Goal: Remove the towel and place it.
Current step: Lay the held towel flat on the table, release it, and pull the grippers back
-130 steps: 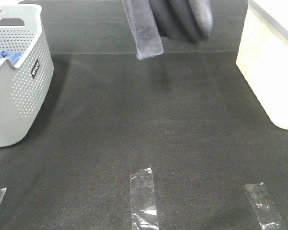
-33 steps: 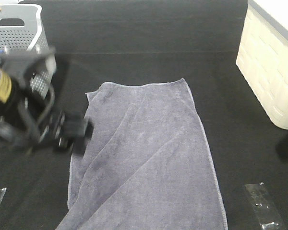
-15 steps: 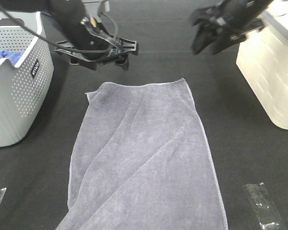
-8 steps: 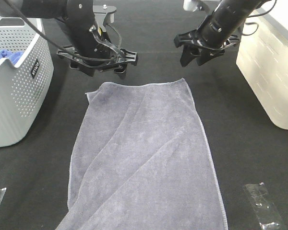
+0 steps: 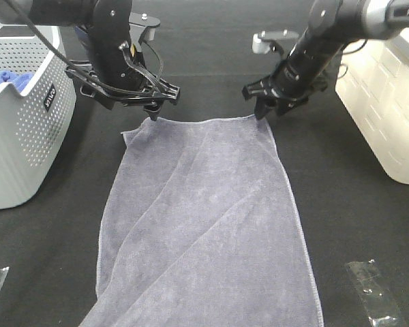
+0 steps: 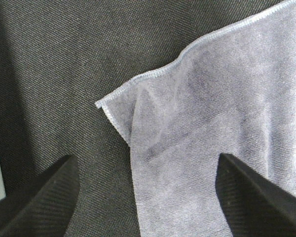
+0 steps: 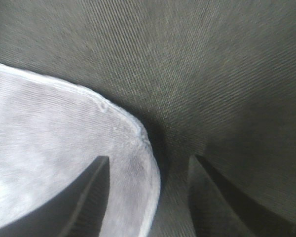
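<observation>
The greyish-lavender towel [image 5: 204, 218] lies spread flat on the black table, its long side running from the far middle to the near edge. My left gripper [image 5: 146, 110] hovers open at the towel's far left corner, which lies between its fingers in the left wrist view [image 6: 138, 113]. My right gripper [image 5: 266, 109] is open at the far right corner. In the right wrist view its fingers [image 7: 89, 197] straddle the hemmed towel corner [image 7: 133, 143]. Neither gripper holds anything.
A grey perforated basket [image 5: 27, 136] stands at the left with a bright blue cloth [image 5: 3, 78] inside. A cream-white bin [image 5: 388, 102] stands at the right edge. Clear tape strips [image 5: 371, 293] lie near the front edge on both sides.
Both arms have come down toward the towel's far edge. The right gripper moved left and nearer, onto the far right corner. The towel has not moved.
</observation>
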You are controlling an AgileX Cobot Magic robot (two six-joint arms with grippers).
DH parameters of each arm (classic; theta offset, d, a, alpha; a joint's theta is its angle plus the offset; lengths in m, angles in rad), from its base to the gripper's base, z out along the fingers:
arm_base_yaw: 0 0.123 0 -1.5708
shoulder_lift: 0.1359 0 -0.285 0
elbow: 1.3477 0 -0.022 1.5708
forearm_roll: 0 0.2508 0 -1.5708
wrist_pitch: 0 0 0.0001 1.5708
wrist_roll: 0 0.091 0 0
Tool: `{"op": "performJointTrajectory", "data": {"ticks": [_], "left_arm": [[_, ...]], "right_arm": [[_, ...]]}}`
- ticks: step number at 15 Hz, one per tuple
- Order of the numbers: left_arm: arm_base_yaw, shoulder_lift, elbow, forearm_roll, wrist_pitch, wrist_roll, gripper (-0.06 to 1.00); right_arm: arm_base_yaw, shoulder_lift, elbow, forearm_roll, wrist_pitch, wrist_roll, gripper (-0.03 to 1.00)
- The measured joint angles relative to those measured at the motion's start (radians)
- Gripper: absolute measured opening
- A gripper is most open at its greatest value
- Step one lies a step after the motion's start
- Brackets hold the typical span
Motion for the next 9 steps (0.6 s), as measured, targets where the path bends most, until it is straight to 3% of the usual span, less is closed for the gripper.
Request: {"op": "performJointTrajectory", "data": {"ticks": [5,6,8,9], "left_arm": [[0.000,0.000,0.000,-0.020,0.001,0.001,0.73],[0.000,0.000,0.000,-0.022,0.001,0.001,0.73],[0.000,0.000,0.000,-0.023,0.001,0.001,0.73],[0.000,0.000,0.000,-0.023,0.001,0.001,0.73]], "right_arm": [[0.000,0.059,-0.001,0.023,-0.056,0.000,0.40],[0.000,0.059,-0.001,0.028,-0.056,0.000,0.34],[0.000,0.060,-0.001,0.032,-0.058,0.000,0.12],[0.000,0.060,-0.001,0.032,-0.058,0.000,0.12]]}}
